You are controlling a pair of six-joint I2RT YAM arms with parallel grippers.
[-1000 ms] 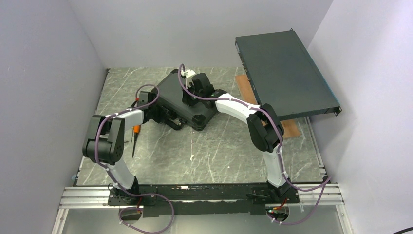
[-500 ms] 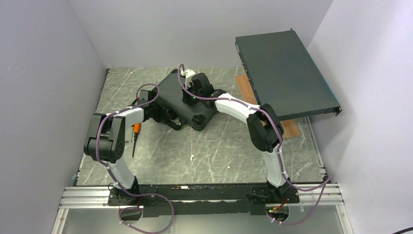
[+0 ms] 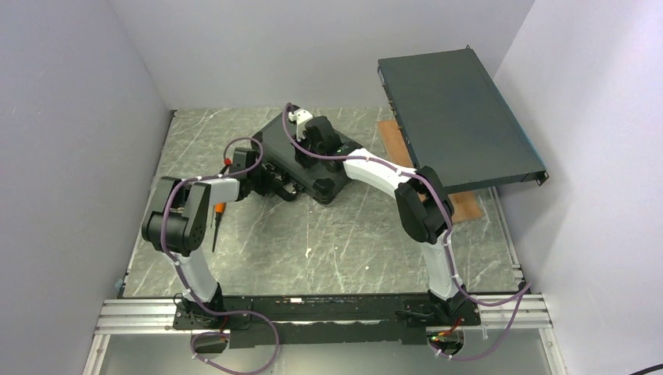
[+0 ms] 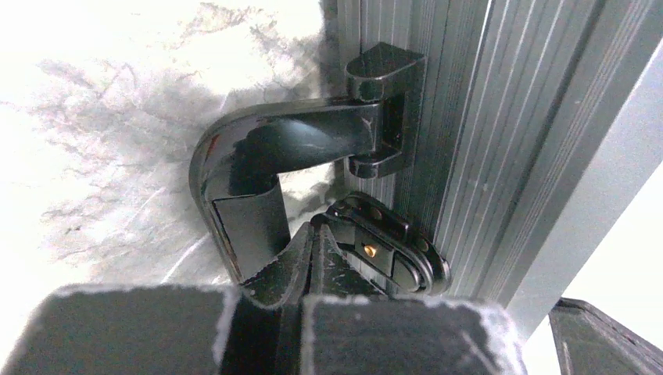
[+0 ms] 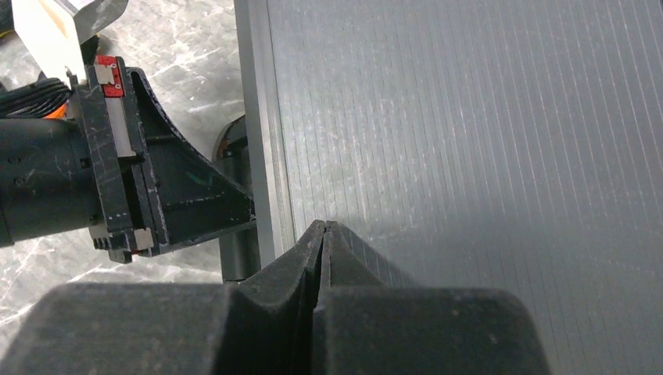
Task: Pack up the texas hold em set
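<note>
The black hard case [image 3: 275, 139] lies closed on the marble table at centre back. Its ribbed lid [image 5: 469, 141] fills the right wrist view. My right gripper [image 5: 323, 226] is shut and empty, its tips resting on the lid near the front edge; it also shows in the top view [image 3: 306, 160]. My left gripper [image 4: 314, 230] is shut and empty, its tips at the case's front side between the black handle [image 4: 258, 156] and a latch [image 4: 391, 246]; it shows in the top view too [image 3: 277, 181]. Chips, cards, buttons and die are out of view.
A large flat dark grey metal box [image 3: 457, 117] leans over the back right, above a brown board [image 3: 469, 205]. An orange-handled screwdriver [image 3: 217, 215] lies by the left arm. Grey walls close in left, back and right.
My left gripper has moved right and down, closer to the case's front. The case has turned and shifted slightly to the right. My right gripper stays on the lid.
</note>
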